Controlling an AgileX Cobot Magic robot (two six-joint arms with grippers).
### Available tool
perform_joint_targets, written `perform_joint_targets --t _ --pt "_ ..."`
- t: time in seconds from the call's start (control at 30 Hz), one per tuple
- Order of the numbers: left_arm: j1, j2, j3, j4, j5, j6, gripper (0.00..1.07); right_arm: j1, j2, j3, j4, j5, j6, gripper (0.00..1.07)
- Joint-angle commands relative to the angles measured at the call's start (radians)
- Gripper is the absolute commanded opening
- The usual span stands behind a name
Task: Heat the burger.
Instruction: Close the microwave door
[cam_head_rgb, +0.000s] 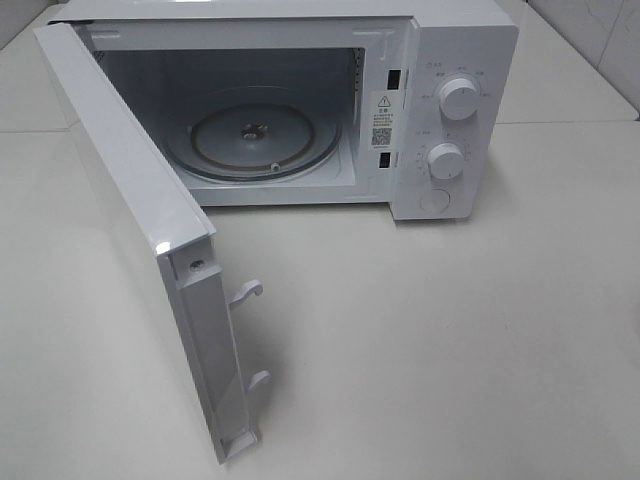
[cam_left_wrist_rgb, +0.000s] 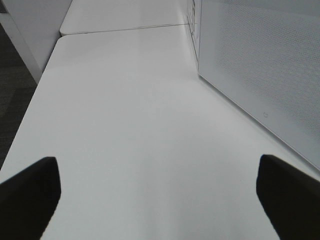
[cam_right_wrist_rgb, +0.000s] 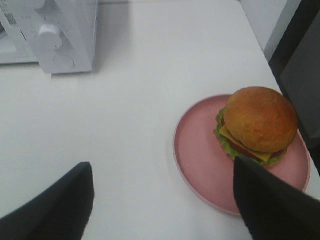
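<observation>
The burger (cam_right_wrist_rgb: 260, 122), with a golden-brown bun and green and red filling, sits on a round pink plate (cam_right_wrist_rgb: 200, 150) on the white table; only the right wrist view shows it. My right gripper (cam_right_wrist_rgb: 165, 200) is open and empty, with the plate partly between its fingers and the burger just ahead of one finger (cam_right_wrist_rgb: 272, 202). My left gripper (cam_left_wrist_rgb: 160, 192) is open and empty over bare table beside the microwave's door (cam_left_wrist_rgb: 260, 65). The white microwave (cam_head_rgb: 450, 100) stands at the back with its door (cam_head_rgb: 130, 240) swung wide open, and its glass turntable (cam_head_rgb: 255, 140) is bare. Neither gripper shows in the high view.
The microwave's control panel with two knobs (cam_head_rgb: 458, 97) is on its right side and also shows in the right wrist view (cam_right_wrist_rgb: 50, 35). The open door juts forward on the left. The table edge (cam_right_wrist_rgb: 260, 47) lies close beyond the plate.
</observation>
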Motion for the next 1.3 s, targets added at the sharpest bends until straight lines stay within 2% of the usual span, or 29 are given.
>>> perform_joint_targets --t 0.03,0.17,0.3,0.53,0.6,0.63,0.7,0.77,1.07,1.3 --pt "-0.002 -0.020 0.002 -0.009 -0.009 -0.006 1.01 -0.003 -0.132 -0.005 0.010 0.012 -0.021 0.76" --pt "-0.002 -0.020 0.002 -0.009 -0.009 -0.006 1.01 -0.003 -0.183 -0.002 0.030 0.016 -0.053 0.76" --pt "-0.002 -0.020 0.002 -0.009 -0.009 -0.006 1.01 -0.002 -0.205 0.058 0.065 0.042 -0.128 0.76" --pt "-0.002 -0.020 0.002 -0.009 -0.009 -0.006 1.01 -0.002 -0.231 0.091 0.090 0.033 -0.197 0.79" --pt "-0.002 -0.020 0.002 -0.009 -0.009 -0.006 1.01 -0.002 -0.261 0.123 0.094 0.018 -0.221 0.88" --pt "-0.002 -0.020 0.002 -0.009 -0.009 -0.006 1.01 -0.002 -0.261 0.123 0.094 0.018 -0.221 0.88" --pt "-0.002 -0.020 0.002 -0.009 -0.009 -0.006 1.01 -0.002 -0.302 0.134 0.091 -0.002 -0.231 0.97" --pt "-0.002 -0.020 0.002 -0.009 -0.009 -0.006 1.01 -0.002 -0.330 0.143 0.086 -0.016 -0.231 1.01" --pt "-0.002 -0.019 0.002 -0.008 -0.009 -0.006 1.01 -0.001 -0.328 0.142 0.085 -0.015 -0.229 1.00" --pt "-0.002 -0.019 0.002 -0.008 -0.009 -0.006 1.01 -0.001 -0.328 0.142 0.109 -0.015 -0.219 0.91"
